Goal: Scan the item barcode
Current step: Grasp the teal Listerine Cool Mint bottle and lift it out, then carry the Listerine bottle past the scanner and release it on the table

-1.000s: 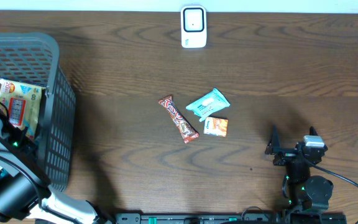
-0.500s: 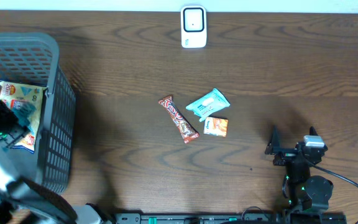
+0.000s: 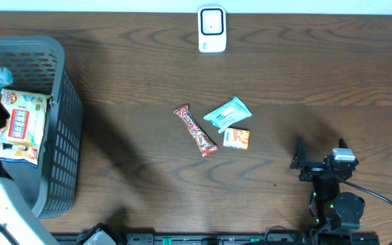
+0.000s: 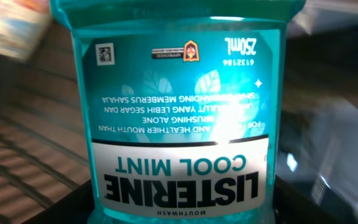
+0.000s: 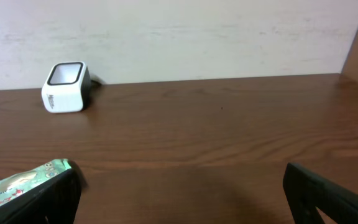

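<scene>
At the basket (image 3: 61, 102), the bottle (image 4: 179, 112) is being squeezed by the left gripper (image 4: 179, 210) (label upside down). It is being held far from the scanner (image 3: 211, 29), so it could be dropped on the way. The right gripper (image 3: 320, 151) is being held wide apart, empty.

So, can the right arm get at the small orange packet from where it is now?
Probably yes. The right gripper is open, and only bare table lies between it and the orange packet; the teal packet sits just beyond it.
</scene>
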